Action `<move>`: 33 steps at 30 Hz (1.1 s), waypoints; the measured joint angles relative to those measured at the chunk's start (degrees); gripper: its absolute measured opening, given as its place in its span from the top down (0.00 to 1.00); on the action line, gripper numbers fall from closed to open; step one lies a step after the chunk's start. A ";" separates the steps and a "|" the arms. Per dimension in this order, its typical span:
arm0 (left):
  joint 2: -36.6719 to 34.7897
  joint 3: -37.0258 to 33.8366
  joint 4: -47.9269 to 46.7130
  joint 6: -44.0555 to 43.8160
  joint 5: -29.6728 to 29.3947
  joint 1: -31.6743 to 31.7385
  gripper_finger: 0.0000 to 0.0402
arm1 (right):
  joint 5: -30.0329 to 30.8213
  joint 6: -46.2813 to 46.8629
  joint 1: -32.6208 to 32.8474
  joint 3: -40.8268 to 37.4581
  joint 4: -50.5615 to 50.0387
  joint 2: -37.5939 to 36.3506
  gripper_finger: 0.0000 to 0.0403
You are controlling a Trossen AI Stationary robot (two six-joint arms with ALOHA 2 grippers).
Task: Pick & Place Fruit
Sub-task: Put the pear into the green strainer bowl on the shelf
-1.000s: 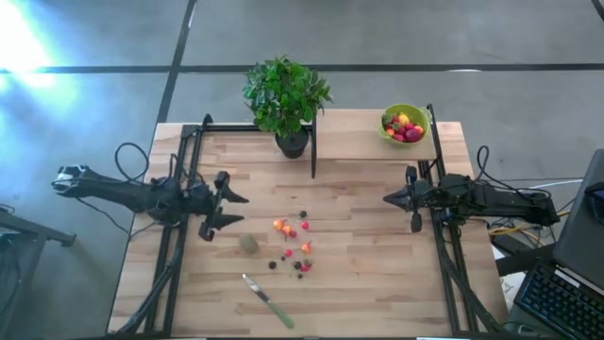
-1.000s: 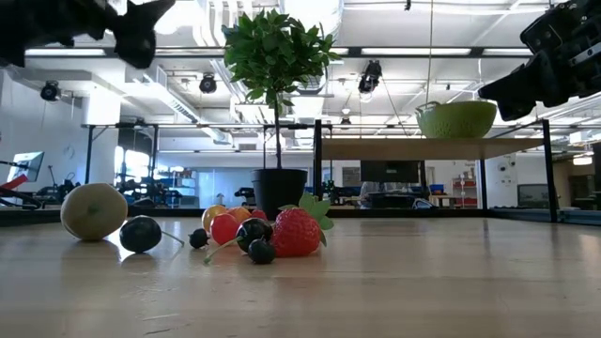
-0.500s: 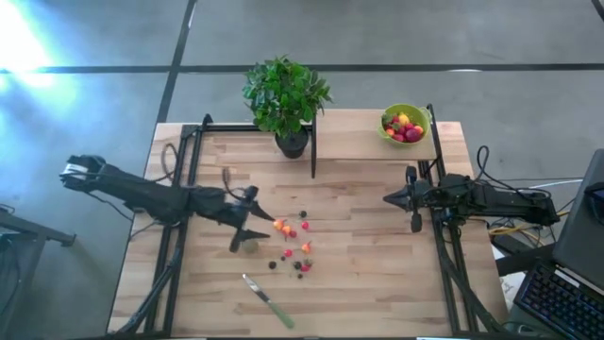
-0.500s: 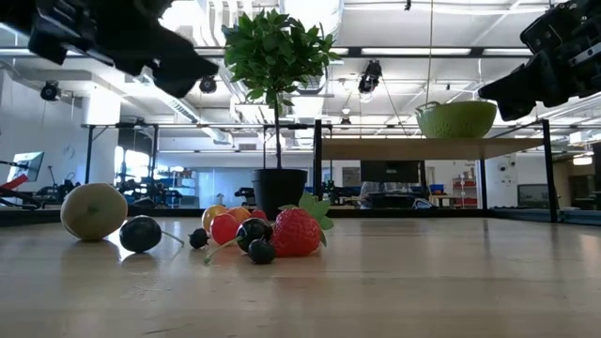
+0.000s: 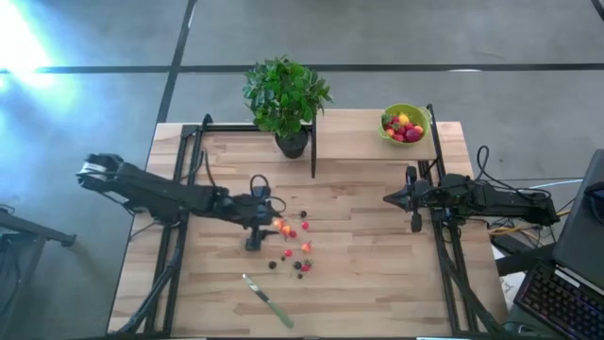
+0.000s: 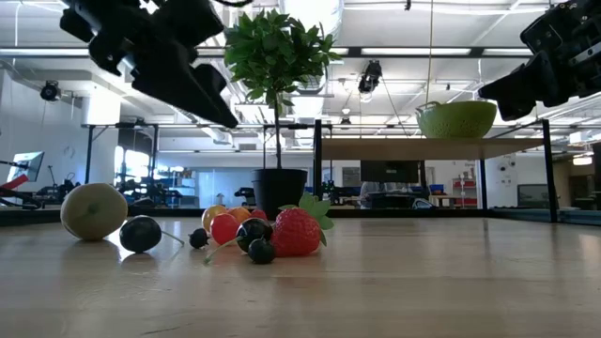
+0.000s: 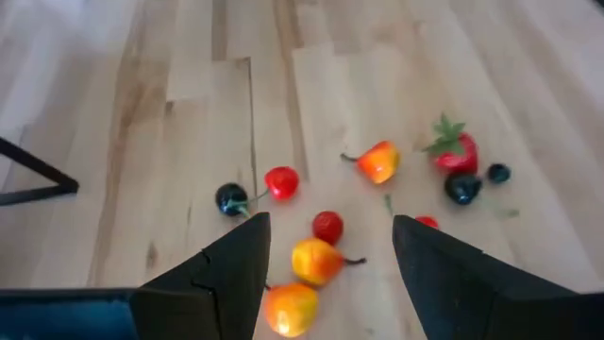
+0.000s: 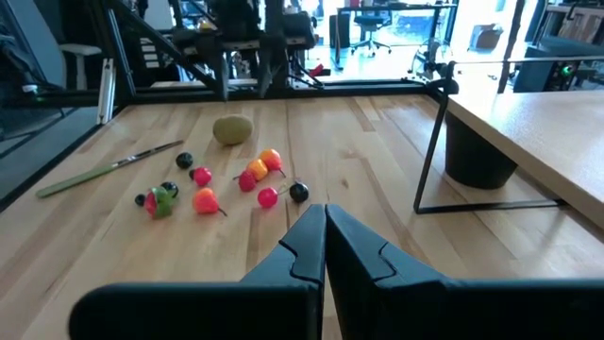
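Wooden tabletop (image 5: 377, 274) planks carry the fruit (image 5: 293, 247) in a loose scatter near the middle: red and orange pieces, dark berries, a strawberry (image 6: 299, 232), and a dull-green ball (image 8: 232, 129) (hidden under the arm from above). Left tool (image 7: 326, 260) hovers directly over the orange and red pieces, its fingers (image 7: 231, 274) spread and grasping nothing. Nearer the front edge lies a green-handled knife (image 5: 268, 301). Right tool (image 8: 325, 241) waits clenched and empty, well apart. A potted plant (image 5: 286, 98) and lime-green bowl (image 5: 404, 124) stand farther back.
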 joint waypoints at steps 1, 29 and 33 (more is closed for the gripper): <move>0.68 0.09 -0.02 -0.05 -0.36 0.00 0.43 | 0.00 0.02 0.00 0.00 0.00 0.00 0.98; 13.16 0.40 -2.37 -1.63 -6.16 2.24 0.45 | 0.03 -0.24 0.00 0.00 0.26 0.02 0.98; 14.25 0.57 -2.36 -1.80 -6.15 2.34 0.45 | 0.04 -2.60 -0.01 0.00 0.24 0.02 0.98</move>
